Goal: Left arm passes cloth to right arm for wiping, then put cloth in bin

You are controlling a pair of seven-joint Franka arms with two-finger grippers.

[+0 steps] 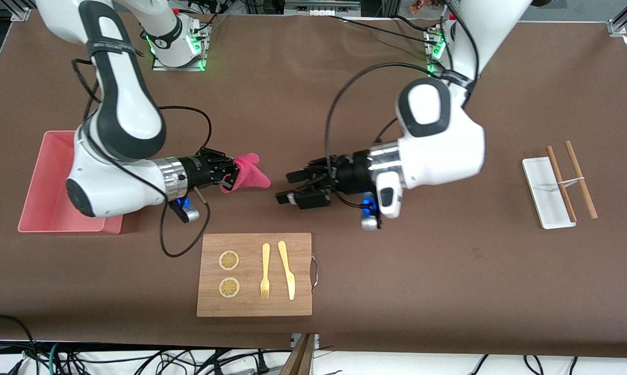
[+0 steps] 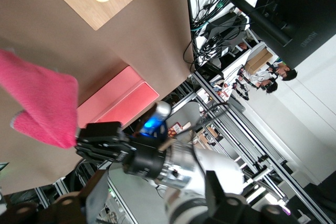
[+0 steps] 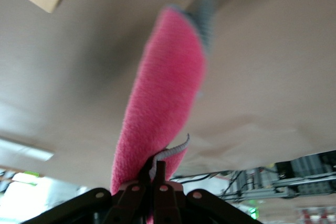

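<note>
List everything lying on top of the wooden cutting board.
On the cutting board lie two lemon slices, a yellow fork and a yellow knife. Nothing covers the board, so nothing there is hidden.

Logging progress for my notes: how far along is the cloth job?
Handover looks done: the right gripper is shut on the cloth, and the left gripper is open beside it, empty. Wiping is next. The bin holds no cloth.

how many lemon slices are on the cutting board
2. Both lie on the cutting board at its right-arm end: one lemon slice farther from the front camera, the other lemon slice nearer to it. None appears hidden.
</note>
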